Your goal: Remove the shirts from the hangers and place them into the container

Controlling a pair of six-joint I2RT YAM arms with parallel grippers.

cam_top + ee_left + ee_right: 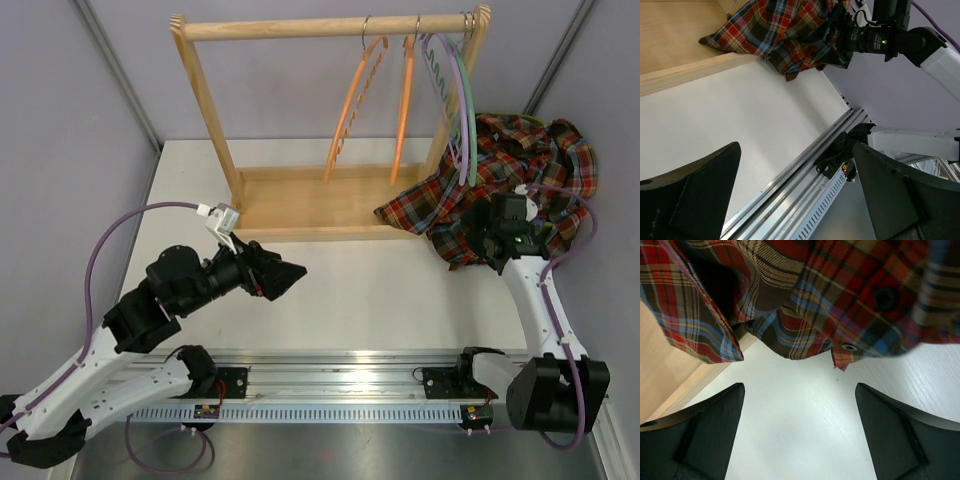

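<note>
While both arms hold their pincers spread wide with nothing in them, the tartan shirt [520, 165] in brown, navy and orange-red lies in a crumpled heap in the upper right of the overhead frame. It sits off its hanger at the right end of the wooden rack [205, 100]. One corner spills over the rack's base tray [300, 205], and the rest lies heaped over a container with a yellow-green rim.

The right pincer [485, 238] sits at the lower left edge of the heap. In its wrist view the right pincer [800, 435] has its dark fingers [695, 440] far apart over bare bench, with the shirt's buttoned hem [805, 295] just beyond them and no cloth between. Whether the tips brush the fabric cannot be told.

The left pincer [290, 272] hangs over the bench left of centre, well apart from the shirt and pointing toward it. In the left wrist view the left pincer [795, 200] has its jaws wide, and the shirt [775, 30] shows at the top of the frame.

On the rail [280, 28], two orange hangers [350, 110] hang bare right of centre. A pale green hanger [471, 140] and a lilac hanger [455, 100] crowd its right end. A purple cable [562, 188] loops across the heap.
</note>
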